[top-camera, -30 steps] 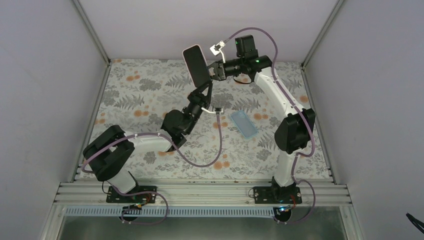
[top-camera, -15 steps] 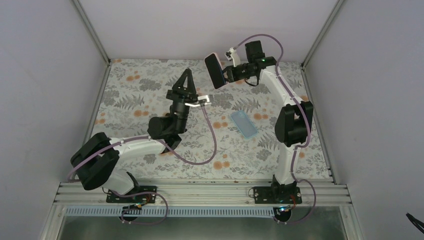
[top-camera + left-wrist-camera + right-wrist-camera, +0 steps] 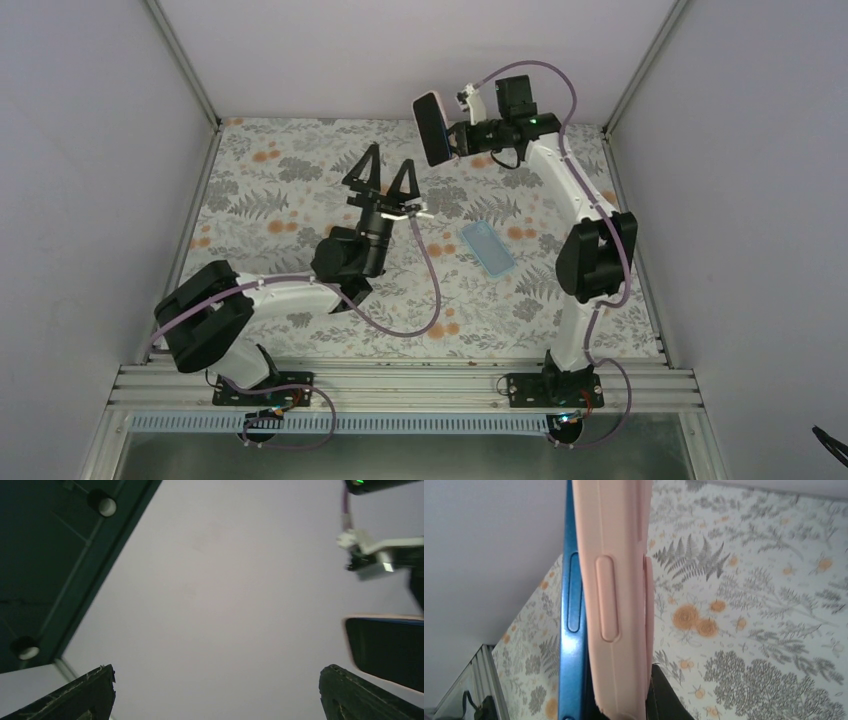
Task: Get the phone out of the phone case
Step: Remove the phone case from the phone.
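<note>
Since a second ago the left gripper point(image 3: 390, 157) has let go and risen away to the left; it now points upward with its jaws spread wide, nothing between them; its two dark, ridged fingers point(image 3: 85, 692) frame mostly the pale wall. Up at the back the right gripper point(image 3: 456, 140) is clamped on the phone case point(image 3: 616, 595), held high above the table; the case is a matte, soft-looking pink shell with a raised oval button moulded into its side. Along its left side runs the glossy blue edge of the phone point(image 3: 573, 605), with one long recessed button; the phone sits beside the shell's lip rather than fully wrapped. Below lies the floral cloth point(image 3: 270, 200), printed with grey ferns and orange blooms; a flat, translucent blue rectangle point(image 3: 487, 248) with rounded corners rests on it between the arms.
</note>
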Robot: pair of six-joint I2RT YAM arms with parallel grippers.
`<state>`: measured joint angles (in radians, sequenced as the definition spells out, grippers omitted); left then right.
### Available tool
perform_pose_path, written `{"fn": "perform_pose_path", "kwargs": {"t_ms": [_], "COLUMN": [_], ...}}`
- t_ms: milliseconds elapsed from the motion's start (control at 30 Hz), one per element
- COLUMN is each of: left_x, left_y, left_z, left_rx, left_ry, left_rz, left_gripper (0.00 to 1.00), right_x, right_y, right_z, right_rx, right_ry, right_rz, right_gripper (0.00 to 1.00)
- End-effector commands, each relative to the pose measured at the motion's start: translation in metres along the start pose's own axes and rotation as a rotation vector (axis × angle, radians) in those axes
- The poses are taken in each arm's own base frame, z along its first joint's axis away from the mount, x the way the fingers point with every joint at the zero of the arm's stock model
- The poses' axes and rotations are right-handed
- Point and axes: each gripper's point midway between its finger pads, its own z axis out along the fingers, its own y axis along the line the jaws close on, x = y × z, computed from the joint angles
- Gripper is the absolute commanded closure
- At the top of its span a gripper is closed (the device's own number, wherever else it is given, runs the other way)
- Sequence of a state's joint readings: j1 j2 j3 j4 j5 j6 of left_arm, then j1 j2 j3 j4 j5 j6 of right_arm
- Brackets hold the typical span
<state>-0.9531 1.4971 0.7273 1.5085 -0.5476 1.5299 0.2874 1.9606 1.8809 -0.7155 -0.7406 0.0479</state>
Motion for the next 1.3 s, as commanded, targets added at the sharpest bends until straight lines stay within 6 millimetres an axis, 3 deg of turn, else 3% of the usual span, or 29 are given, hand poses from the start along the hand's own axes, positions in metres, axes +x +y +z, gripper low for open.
{"fn": "perform_pose_path", "kwargs": {"t_ms": [0, 167, 600, 800, 1033, 1267], "left_x": [-0.004, -0.012, -0.024, -0.01, 0.005, 0.031], "left_y": [-0.019, -0.047, -0.075, -0.09, -0.086, -0.076], "left_z": [0.009, 0.016, 0.043, 0.056, 0.067, 0.094], "left_rx": [0.035, 0.095, 0.098, 0.203, 0.24, 0.269], "left_ry": [0.028, 0.015, 0.029, 0.102, 0.196, 0.295], "left_rz": [-0.128, -0.179, -0.244, -0.33, -0.412, -0.542], "left_gripper": [0.0, 0.0, 0.0, 0.0, 0.01, 0.0], "right_x": [-0.052, -0.064, -0.072, -0.085, -0.101, -0.104], "right_y": [0.042, 0.052, 0.069, 0.078, 0.086, 0.1], "right_z": [-0.04, -0.053, -0.059, -0.067, -0.082, -0.081], "right_rx": [-0.005, 0.023, 0.062, 0.141, 0.253, 0.277], "right_ry": [-0.186, -0.241, -0.27, -0.306, -0.368, -0.38], "right_rz": [-0.088, -0.101, -0.127, -0.159, -0.203, -0.214], "right_gripper": [0.97, 0.97, 0.97, 0.97, 0.97, 0.97]}}
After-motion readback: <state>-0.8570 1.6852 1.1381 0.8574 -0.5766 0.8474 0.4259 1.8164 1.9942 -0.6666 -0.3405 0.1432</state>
